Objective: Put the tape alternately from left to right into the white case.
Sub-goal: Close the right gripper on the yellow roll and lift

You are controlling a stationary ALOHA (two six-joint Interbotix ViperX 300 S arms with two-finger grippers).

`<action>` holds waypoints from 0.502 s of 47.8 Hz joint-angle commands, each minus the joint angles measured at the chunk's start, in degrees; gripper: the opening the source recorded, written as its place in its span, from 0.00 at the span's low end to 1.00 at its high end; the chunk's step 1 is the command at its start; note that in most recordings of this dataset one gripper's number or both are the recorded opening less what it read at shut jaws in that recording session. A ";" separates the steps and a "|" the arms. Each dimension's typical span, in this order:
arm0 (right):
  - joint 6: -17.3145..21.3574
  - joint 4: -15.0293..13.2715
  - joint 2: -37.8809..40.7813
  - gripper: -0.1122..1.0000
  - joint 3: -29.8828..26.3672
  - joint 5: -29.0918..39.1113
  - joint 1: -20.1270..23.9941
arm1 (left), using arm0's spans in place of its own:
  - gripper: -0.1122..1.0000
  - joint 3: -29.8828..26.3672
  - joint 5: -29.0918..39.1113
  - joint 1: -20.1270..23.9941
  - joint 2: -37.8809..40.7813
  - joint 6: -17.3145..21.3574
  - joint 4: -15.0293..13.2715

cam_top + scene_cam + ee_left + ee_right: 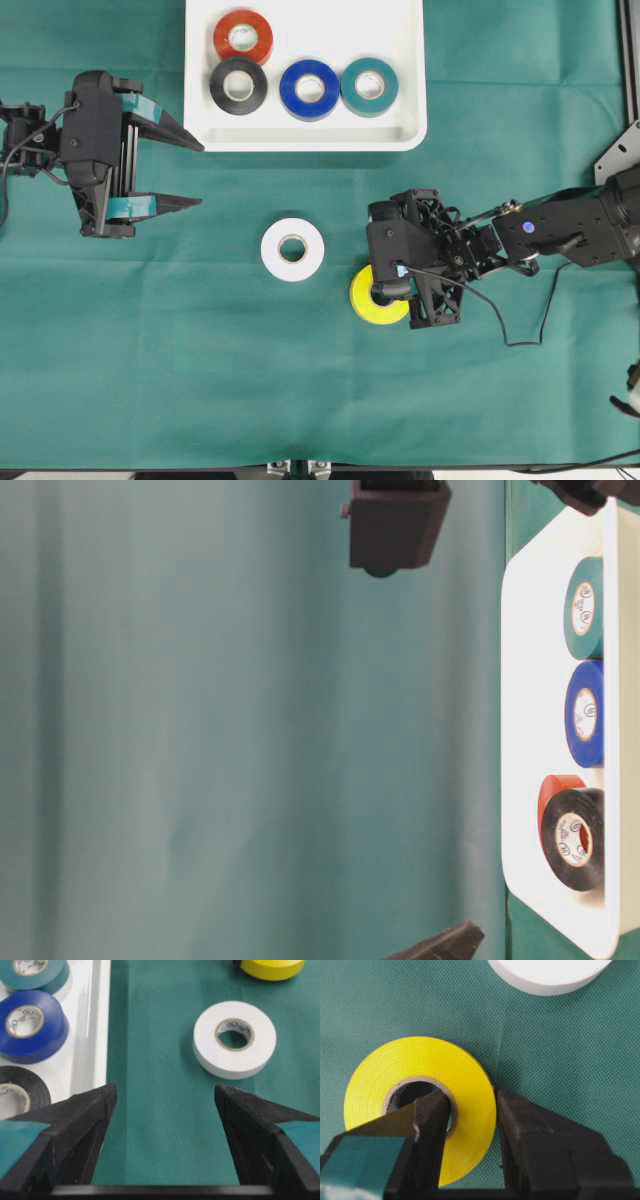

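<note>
On the green-clothed desk (150, 380), the right gripper (472, 1110) pinches the glossy yellow tape roll (420, 1105), one finger inside its core.
At its ten o'clock lies the white roll (292, 249); the left gripper (185, 172) stands wide apart; red-orange, black, blue and teal rolls sit in the shallow white plastic case (400, 120).

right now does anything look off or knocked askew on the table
The black roll sits askew, propped on the red-orange one. The other three rolls lie flat in the white case, the white roll sits flat on the cloth, and the right gripper pinches the yellow roll's wall cleanly.
</note>
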 commanded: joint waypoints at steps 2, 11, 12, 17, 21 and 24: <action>-0.09 -0.18 -2.81 0.39 -1.32 -0.44 0.18 | 0.90 -1.14 0.09 -0.09 -0.35 -0.09 -0.09; -0.88 -3.34 -7.29 0.39 -1.32 -0.70 0.18 | 0.90 -0.97 0.09 0.00 -0.35 -0.09 -0.09; -0.97 -3.96 -7.73 0.39 -1.32 -0.62 0.18 | 0.90 -0.97 0.09 -0.09 -0.35 -0.09 -0.09; -0.88 -7.47 -9.67 0.39 -1.67 -0.88 0.18 | 0.90 -0.88 0.09 -0.09 -0.35 -0.09 -0.09; -0.88 -9.76 -10.63 0.39 -1.93 -1.32 0.18 | 0.90 -0.79 0.09 -0.09 -0.35 -0.09 -0.09; -0.88 -11.25 -11.07 0.39 -2.11 -1.93 0.18 | 0.90 -0.79 0.09 0.00 -0.35 -0.09 -0.09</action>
